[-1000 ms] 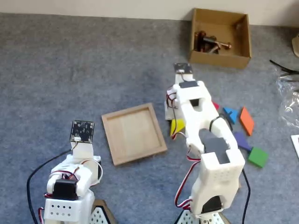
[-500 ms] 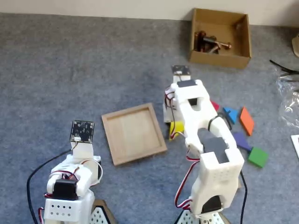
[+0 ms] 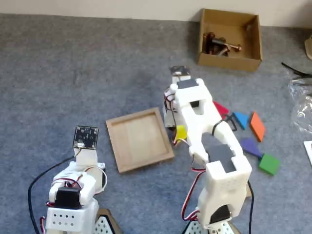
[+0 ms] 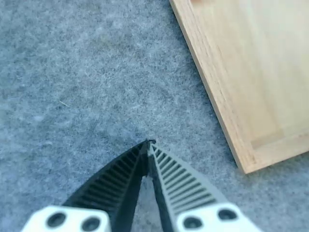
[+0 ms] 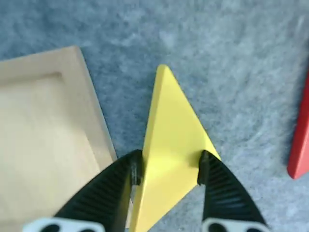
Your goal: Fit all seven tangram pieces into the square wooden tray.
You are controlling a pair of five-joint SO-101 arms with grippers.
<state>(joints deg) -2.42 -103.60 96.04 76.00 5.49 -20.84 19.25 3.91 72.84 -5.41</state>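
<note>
The square wooden tray (image 3: pixel 139 140) lies on the grey carpet with nothing in it. My right gripper (image 5: pixel 166 166) is shut on a yellow triangle (image 5: pixel 173 145), held just beside the tray's right rim (image 5: pixel 94 108); the high view shows the yellow triangle (image 3: pixel 181 132) under the right arm. Red (image 3: pixel 220 108), blue (image 3: pixel 240 119), orange (image 3: pixel 257 126), purple (image 3: pixel 250 145) and green (image 3: pixel 269 164) pieces lie to the right of that arm. My left gripper (image 4: pixel 148 145) is shut with nothing in it, over carpet near the tray's front left corner (image 4: pixel 251 157).
A cardboard box (image 3: pixel 229 39) with brown objects stands at the back right. Clear plastic and a cable (image 3: pixel 300 92) lie at the right edge. Open carpet stretches left of and behind the tray.
My right arm has moved left toward the tray, carrying the yellow triangle with it. The left arm has not moved.
</note>
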